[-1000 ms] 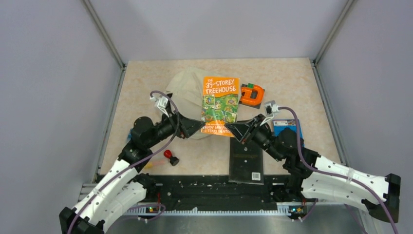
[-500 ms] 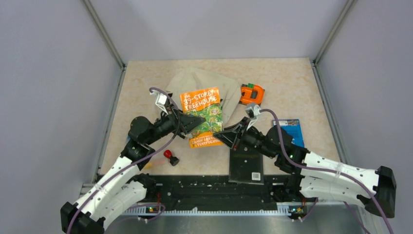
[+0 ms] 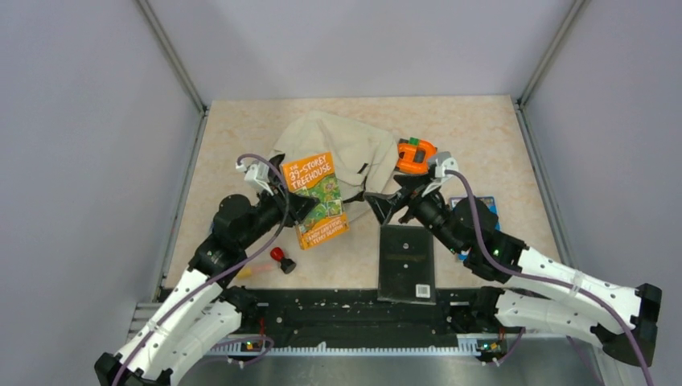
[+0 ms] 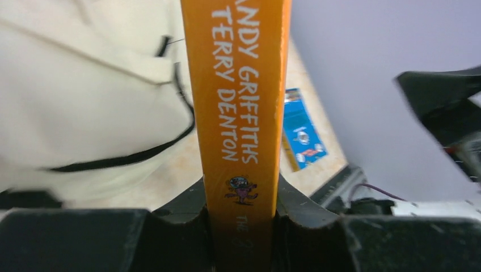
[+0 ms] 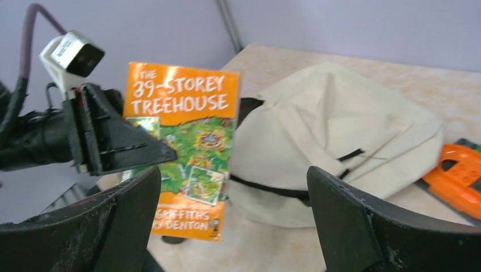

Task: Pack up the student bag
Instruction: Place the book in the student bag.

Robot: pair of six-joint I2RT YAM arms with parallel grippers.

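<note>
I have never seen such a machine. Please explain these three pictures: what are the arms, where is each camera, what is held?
These are two robot arms on a table, each ending in a two-finger gripper. One picture looks down from above; the other two come from cameras on the wrists. The left gripper is shut on the orange book. The right gripper is open and empty. The student bag, an orange item and a black board lie on the table.
</note>
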